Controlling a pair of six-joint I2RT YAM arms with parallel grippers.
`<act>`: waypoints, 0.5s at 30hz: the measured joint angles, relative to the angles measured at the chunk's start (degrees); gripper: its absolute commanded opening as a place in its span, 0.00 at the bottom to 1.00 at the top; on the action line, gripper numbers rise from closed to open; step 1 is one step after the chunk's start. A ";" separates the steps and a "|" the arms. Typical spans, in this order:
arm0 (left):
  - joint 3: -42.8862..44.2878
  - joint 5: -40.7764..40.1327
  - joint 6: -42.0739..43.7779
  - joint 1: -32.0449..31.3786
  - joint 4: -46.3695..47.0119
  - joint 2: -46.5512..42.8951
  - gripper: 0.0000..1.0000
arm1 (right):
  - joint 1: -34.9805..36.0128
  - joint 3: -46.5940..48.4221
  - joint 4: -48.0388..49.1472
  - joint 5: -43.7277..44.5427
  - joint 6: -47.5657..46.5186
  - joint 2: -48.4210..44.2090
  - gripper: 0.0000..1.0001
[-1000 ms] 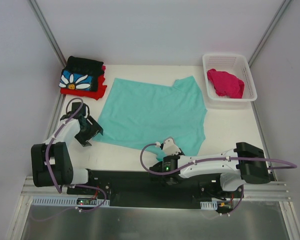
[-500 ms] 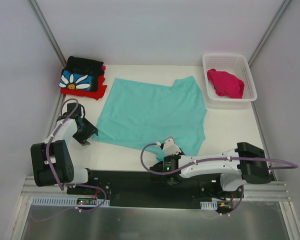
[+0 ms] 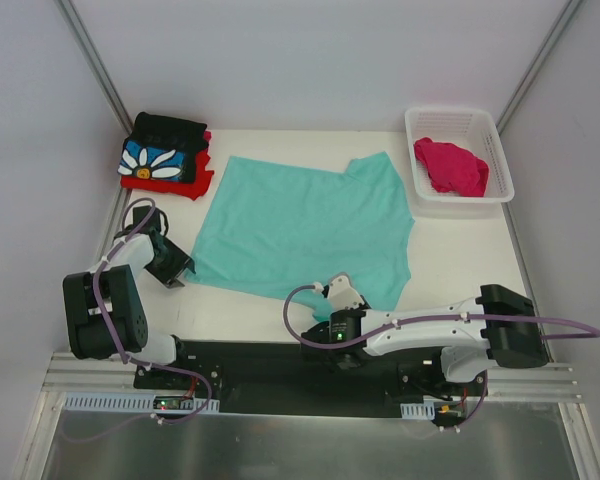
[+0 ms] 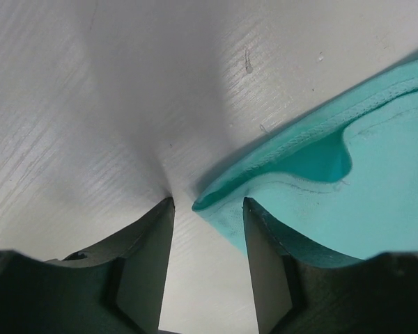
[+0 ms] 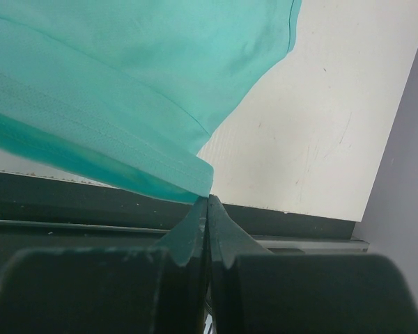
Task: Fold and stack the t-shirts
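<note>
Top external: right claw [image 5: 209, 200] tight on mint-teal shirt [image 3: 300, 225], left claw [image 4: 207, 205] agape at its corner, basket [image 3: 450, 208] apart.

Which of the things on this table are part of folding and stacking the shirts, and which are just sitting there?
Part of the job: mint-teal t-shirt, magenta-pink t-shirt, black daisy t-shirt, red t-shirt.
Just there: white basket, table.
</note>
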 measured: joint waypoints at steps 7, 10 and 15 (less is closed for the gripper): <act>0.61 0.81 0.07 0.31 0.13 1.11 0.32 | 0.00 0.00 -0.04 0.00 -0.02 -1.57 0.01; 0.87 0.92 0.04 0.52 0.13 1.64 0.25 | 0.00 0.00 -0.04 -0.02 -0.02 -1.60 0.01; 0.92 0.96 0.09 0.55 0.35 1.92 0.13 | 0.09 0.00 -0.02 -0.11 -0.02 -1.60 0.01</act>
